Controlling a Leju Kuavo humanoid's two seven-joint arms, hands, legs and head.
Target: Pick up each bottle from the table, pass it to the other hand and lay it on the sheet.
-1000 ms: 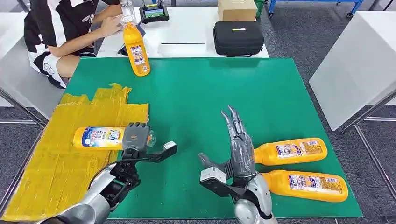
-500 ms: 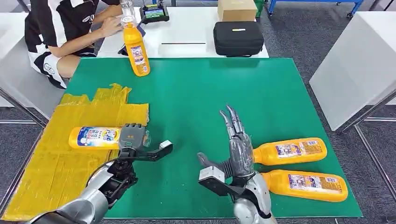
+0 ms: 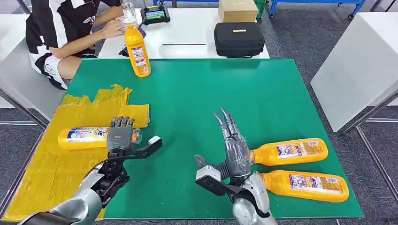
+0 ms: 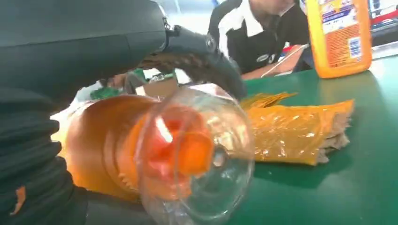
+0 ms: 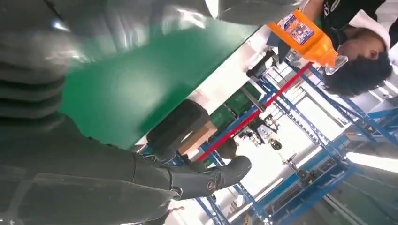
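Here, in the head view, the left hand (image 3: 121, 135) grips a lying orange plastic bottle with a blue-and-white label (image 3: 87, 138) near its neck, over the crinkled yellow sheet (image 3: 51, 168) that covers that hand's side of the green-topped bench (image 3: 197, 93). The bottle's base points away from the hand, out over the sheet. The right hand (image 3: 233, 147) holds nothing, its fingers straight and apart, pointing away from the robot. Just beside that hand's outer edge lie two more orange bottles: the farther lying bottle (image 3: 288, 152), whose cap end is right at the fingers, and the nearer lying bottle (image 3: 305, 185), closer to the robot's body. Well beyond the left hand, at the far edge of the bench, a standing orange bottle (image 3: 136, 51) is upright, and a person in a black-and-white shirt (image 3: 56, 28) has a hand at its top.

In the left wrist view, the held bottle's clear cap and orange neck face the camera, with the hand's dark fingers (image 4: 202, 58) curled over it and the sheet just past it.

In the right wrist view, the hand's dark thumb (image 5: 211, 178) stands free of the green bench.
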